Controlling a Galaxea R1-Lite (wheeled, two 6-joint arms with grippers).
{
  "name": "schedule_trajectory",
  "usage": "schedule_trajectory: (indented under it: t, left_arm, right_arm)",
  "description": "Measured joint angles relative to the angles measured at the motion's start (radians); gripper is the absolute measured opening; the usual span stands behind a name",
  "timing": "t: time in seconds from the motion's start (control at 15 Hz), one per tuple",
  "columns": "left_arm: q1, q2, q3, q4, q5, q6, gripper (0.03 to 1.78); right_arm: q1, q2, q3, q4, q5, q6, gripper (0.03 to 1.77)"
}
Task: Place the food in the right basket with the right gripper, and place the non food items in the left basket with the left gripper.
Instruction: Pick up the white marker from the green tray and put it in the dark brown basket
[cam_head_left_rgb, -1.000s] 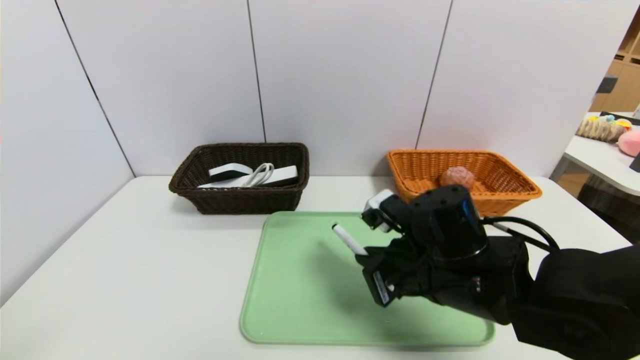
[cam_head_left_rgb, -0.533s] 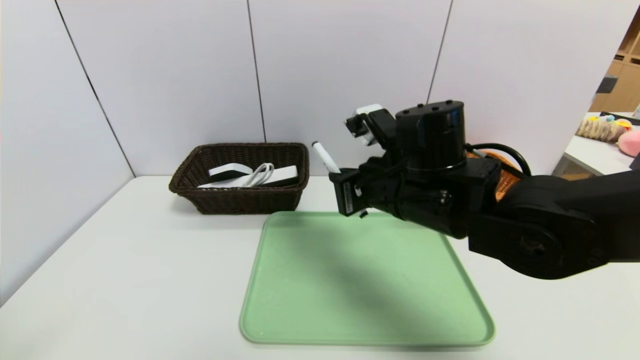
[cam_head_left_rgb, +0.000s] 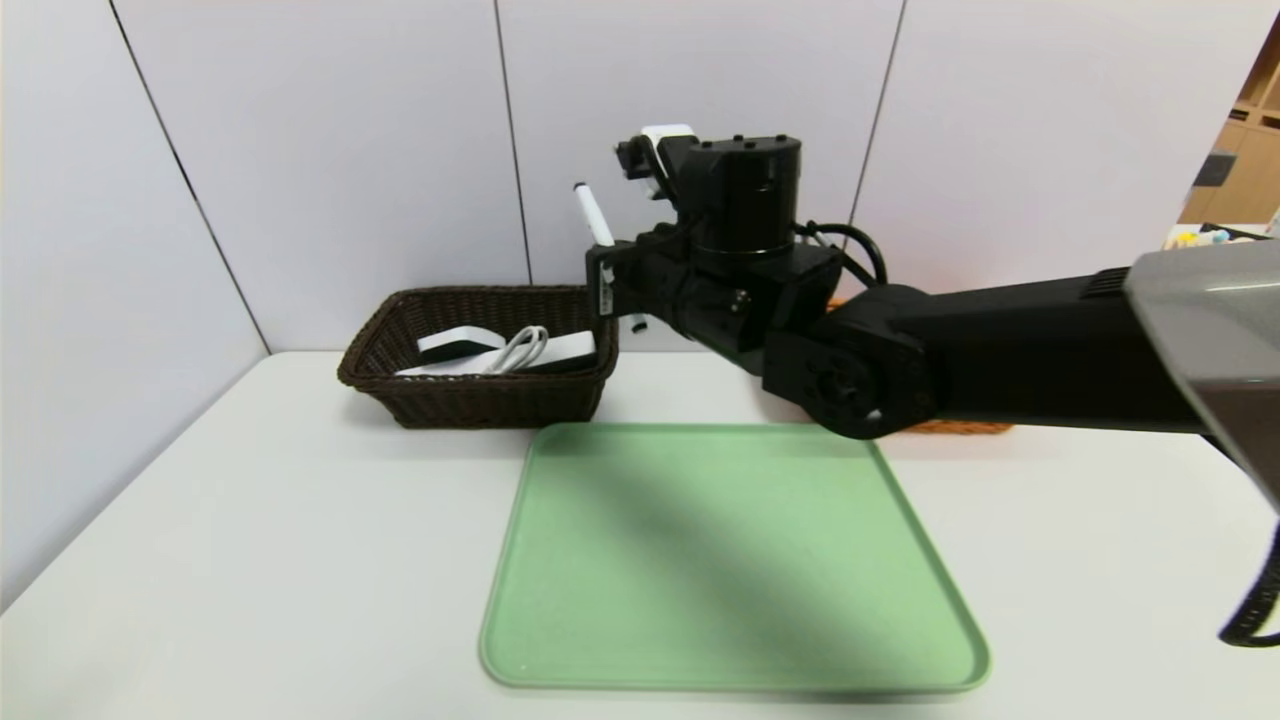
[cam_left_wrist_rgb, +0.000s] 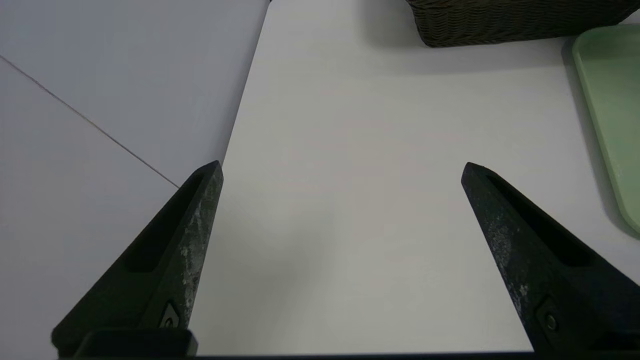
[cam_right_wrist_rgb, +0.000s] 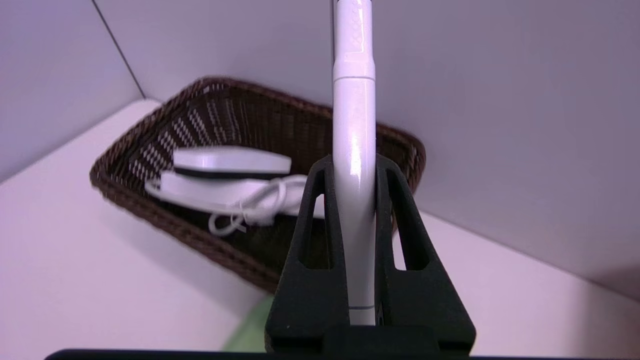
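My right gripper (cam_head_left_rgb: 604, 283) is shut on a white pen (cam_head_left_rgb: 594, 218), held high beside the right end of the dark brown left basket (cam_head_left_rgb: 480, 402). In the right wrist view the pen (cam_right_wrist_rgb: 354, 120) stands clamped between the black fingers of the right gripper (cam_right_wrist_rgb: 354, 162), with the brown basket (cam_right_wrist_rgb: 220, 107) beyond. That basket holds white flat devices (cam_head_left_rgb: 460, 343) and a coiled white cable (cam_head_left_rgb: 520, 348). The orange right basket (cam_head_left_rgb: 960, 427) is almost wholly hidden behind my right arm, and the food is hidden. My left gripper (cam_left_wrist_rgb: 342, 167) hangs open over bare table, holding nothing.
A bare green tray (cam_head_left_rgb: 730, 560) lies in the middle of the white table (cam_head_left_rgb: 250, 560). Grey wall panels close the back and left. The left wrist view shows the brown basket's wall (cam_left_wrist_rgb: 500, 25) and the tray's edge (cam_left_wrist_rgb: 610, 90).
My right arm has lifted the pen off the green tray and carried it up, back and left toward the brown basket. The left gripper has stayed open.
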Motion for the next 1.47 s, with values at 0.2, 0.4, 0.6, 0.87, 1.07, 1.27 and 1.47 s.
schedule_trajectory:
  t: [0.2, 0.4, 0.6, 0.87, 1.07, 1.27, 1.47]
  left_arm:
    - [0.0, -0.005, 0.031, 0.001, 0.007, 0.0, 1.69]
    - [0.0, -0.014, 0.051, 0.002, 0.007, 0.0, 1.69]
    - [0.0, -0.023, 0.07, 0.009, 0.007, 0.003, 1.69]
    - [0.0, -0.027, 0.086, 0.009, 0.008, 0.009, 1.69]
    - [0.0, -0.026, 0.088, 0.009, 0.007, 0.01, 1.69]
    - [0.0, -0.024, 0.091, 0.007, 0.007, 0.011, 1.69]
    - [0.0, -0.022, 0.094, 0.006, 0.006, 0.01, 1.69]
  right_arm:
    - [-0.007, 0.146, -0.21, -0.041, -0.011, 0.0, 0.19]
    - [-0.006, 0.268, -0.28, -0.09, -0.01, 0.002, 0.19]
    - [-0.009, 0.359, -0.291, -0.264, 0.01, 0.004, 0.19]
    - [-0.009, 0.416, -0.293, -0.354, 0.028, 0.001, 0.19]
    - [-0.009, 0.439, -0.293, -0.378, 0.037, -0.002, 0.19]
    - [-0.009, 0.446, -0.293, -0.38, 0.033, -0.016, 0.44]
    - [-0.009, 0.452, -0.291, -0.38, 0.032, -0.033, 0.84]
